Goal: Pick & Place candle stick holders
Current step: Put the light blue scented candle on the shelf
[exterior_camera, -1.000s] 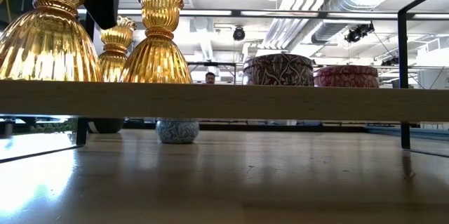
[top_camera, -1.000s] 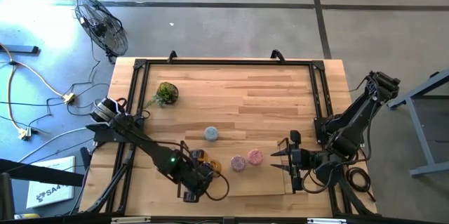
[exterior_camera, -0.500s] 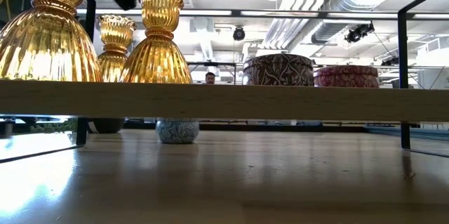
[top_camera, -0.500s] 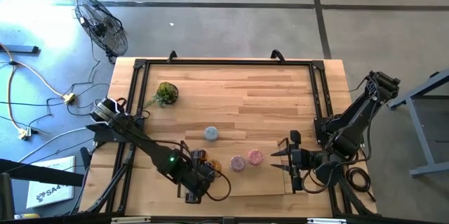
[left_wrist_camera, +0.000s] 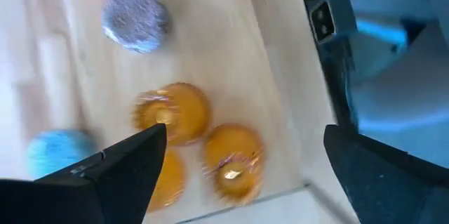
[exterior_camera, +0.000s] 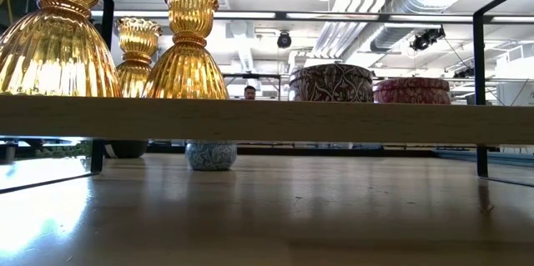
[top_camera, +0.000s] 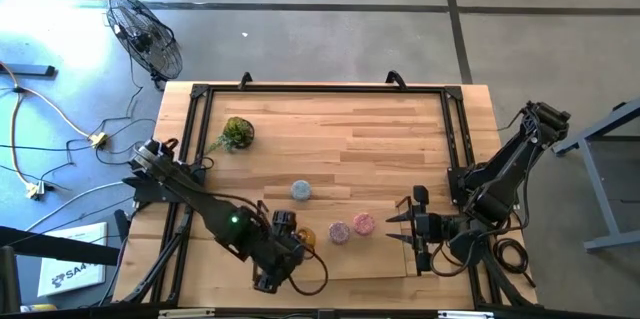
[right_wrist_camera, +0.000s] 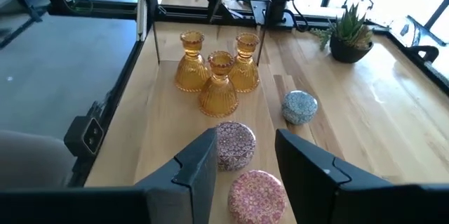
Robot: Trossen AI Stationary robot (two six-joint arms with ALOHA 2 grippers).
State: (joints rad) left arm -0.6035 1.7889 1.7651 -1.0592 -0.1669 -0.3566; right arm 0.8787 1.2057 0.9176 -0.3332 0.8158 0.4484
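Observation:
Three amber candle stick holders (exterior_camera: 188,49) stand upright on a raised wooden board (exterior_camera: 334,120) near the table's near edge. A purple holder (exterior_camera: 331,82) and a pink one (exterior_camera: 411,91) stand on the board to their right. A pale blue holder (top_camera: 301,191) rests on the table beyond the board's far edge. My left gripper (left_wrist_camera: 245,134) hangs wide open above the amber holders (left_wrist_camera: 172,112), touching none of them. My right gripper (right_wrist_camera: 245,140) waits open by the board's right end, level with the pink holder (right_wrist_camera: 256,192), with nothing between its fingers.
A green plant ball (top_camera: 238,132) sits at the far left of the table. A black frame (top_camera: 320,89) runs along the table's edges. The table's far and right parts are bare wood. A fan (top_camera: 145,34) stands on the floor beyond the table.
My left gripper has risen straight up from beside the top of the nearest amber holder and has left the low view. All three amber holders stand where they were.

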